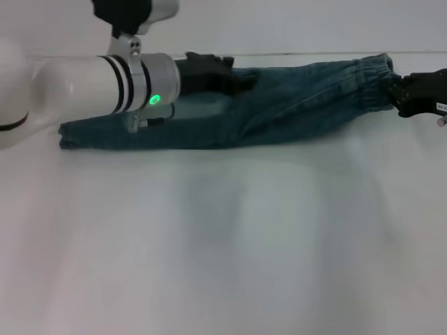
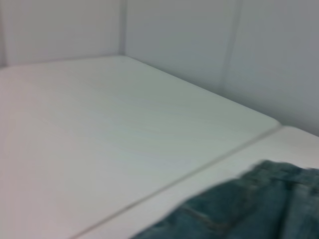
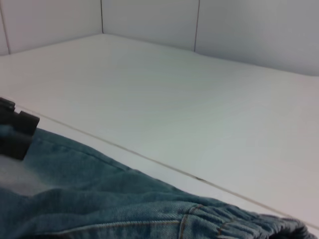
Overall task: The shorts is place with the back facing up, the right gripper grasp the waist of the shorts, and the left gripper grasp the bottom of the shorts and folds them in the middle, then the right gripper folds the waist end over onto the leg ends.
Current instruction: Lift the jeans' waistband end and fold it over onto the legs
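Head view: right gripper (image 1: 399, 94) fingers clamp folded shorts (image 1: 279, 105).

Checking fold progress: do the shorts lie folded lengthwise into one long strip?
Yes, the shorts lie as one narrow strip from hems to waistband.

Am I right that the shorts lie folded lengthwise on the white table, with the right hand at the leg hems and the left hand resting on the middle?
Not quite: in the head view the right hand is at the gathered waist of the shorts, not the hems. The left hand is above the middle.
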Motion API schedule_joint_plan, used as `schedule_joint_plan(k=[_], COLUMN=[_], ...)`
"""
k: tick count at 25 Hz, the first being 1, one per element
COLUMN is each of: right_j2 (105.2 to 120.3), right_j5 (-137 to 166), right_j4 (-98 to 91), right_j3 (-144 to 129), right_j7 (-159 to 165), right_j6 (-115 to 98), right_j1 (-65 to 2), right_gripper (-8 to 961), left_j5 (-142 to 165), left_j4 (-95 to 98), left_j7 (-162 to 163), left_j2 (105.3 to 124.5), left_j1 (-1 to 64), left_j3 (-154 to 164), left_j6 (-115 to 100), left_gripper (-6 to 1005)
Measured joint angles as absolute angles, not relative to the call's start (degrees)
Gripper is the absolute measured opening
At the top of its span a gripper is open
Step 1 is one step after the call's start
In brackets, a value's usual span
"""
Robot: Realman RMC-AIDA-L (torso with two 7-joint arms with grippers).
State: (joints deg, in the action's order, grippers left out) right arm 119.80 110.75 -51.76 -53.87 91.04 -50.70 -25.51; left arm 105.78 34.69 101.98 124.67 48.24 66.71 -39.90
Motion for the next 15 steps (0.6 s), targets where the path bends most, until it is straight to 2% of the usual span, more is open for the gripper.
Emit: schedule_joint_plan(k=[1, 3, 15], right_j2=[119.8, 119.8, 119.81], right_j5=[110.75, 110.75, 112.38], right_j4=[-52.14, -52.58, -58.03], right_j3=[-53.98, -54.05, -55.16], right_j7=[91.28, 91.58, 94.52], right_j6=[-50.81, -51.14, -55.74], right_j1=[-25.39, -25.22, -24.86], right_gripper=[96, 96, 95], left_j5=[105.24, 104.74, 100.49], left_j4=[34.54, 34.05, 31.98], left_j7=[101.55, 100.69, 100.13], left_j2=[124.66, 124.62, 124.63], left_j1=[48.04, 47.95, 48.92], left_j3=[66.73, 66.81, 80.22], left_j6=[-39.21, -38.2, -28.32], left_gripper=[696, 480, 210])
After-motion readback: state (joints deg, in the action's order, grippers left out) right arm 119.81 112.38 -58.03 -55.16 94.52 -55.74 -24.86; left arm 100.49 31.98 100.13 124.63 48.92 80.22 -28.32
